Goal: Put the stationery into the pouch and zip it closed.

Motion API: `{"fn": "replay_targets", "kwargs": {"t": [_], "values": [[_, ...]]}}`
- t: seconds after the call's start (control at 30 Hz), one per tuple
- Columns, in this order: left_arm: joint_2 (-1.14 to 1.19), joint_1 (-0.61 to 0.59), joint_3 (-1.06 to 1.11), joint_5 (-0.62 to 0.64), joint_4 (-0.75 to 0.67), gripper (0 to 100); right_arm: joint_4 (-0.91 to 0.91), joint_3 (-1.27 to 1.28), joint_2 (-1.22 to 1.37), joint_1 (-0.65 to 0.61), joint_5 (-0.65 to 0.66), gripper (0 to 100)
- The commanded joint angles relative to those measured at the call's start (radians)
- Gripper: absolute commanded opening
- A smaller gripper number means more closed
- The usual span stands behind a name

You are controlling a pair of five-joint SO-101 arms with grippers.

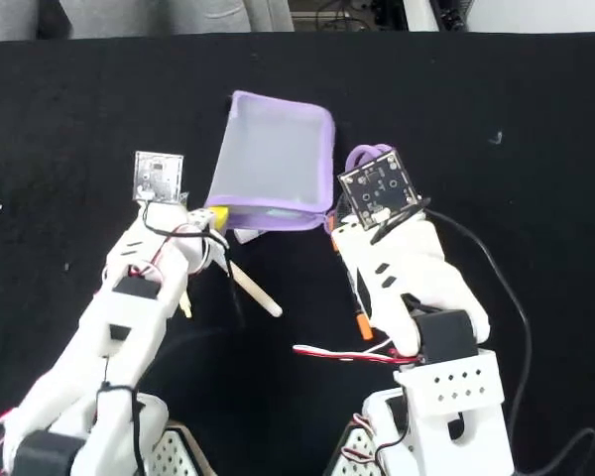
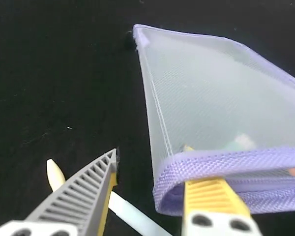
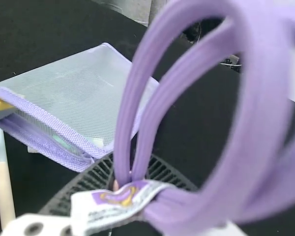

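I have the pouch (image 1: 273,159) lifted at the upper centre of the high view, its purple-edged mouth turned toward the lower edge, facing both arms. My right end effector (image 1: 334,218) is clamped on the pouch's loop (image 3: 123,123) at the right-hand corner of the mouth. My left end effector (image 1: 218,233) is partly open and closing around the left-hand corner, gripping nothing. A cream pen (image 1: 255,289) lies on the counter just below the mouth, long axis running from upper left to lower right, its upper end close beside the left end effector. That arm is clearly nearer, I judge. An orange pen (image 1: 360,312) lies half under the right arm.
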Motion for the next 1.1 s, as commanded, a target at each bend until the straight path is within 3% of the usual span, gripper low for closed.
{"fn": "replay_targets", "kwargs": {"t": [0.0,0.1,0.47,0.8,1.07], "values": [[0.060,0.010,-0.102,-0.040,-0.032,10,-0.003,-0.071,-0.030,-0.006,0.006,1.1],[0.081,0.013,-0.142,-0.084,-0.035,2,-0.003,-0.071,-0.030,-0.006,0.003,1.1],[0.077,-0.008,-0.189,-0.061,0.003,3,-0.005,-0.071,-0.030,-0.006,0.000,1.5],[0.077,-0.104,-0.587,-0.058,0.529,3,-0.002,-0.073,-0.030,-0.006,-0.044,3.0],[0.077,-0.111,-0.771,-0.009,0.766,3,0.000,-0.073,-0.030,-0.012,-0.089,25.4]]}}
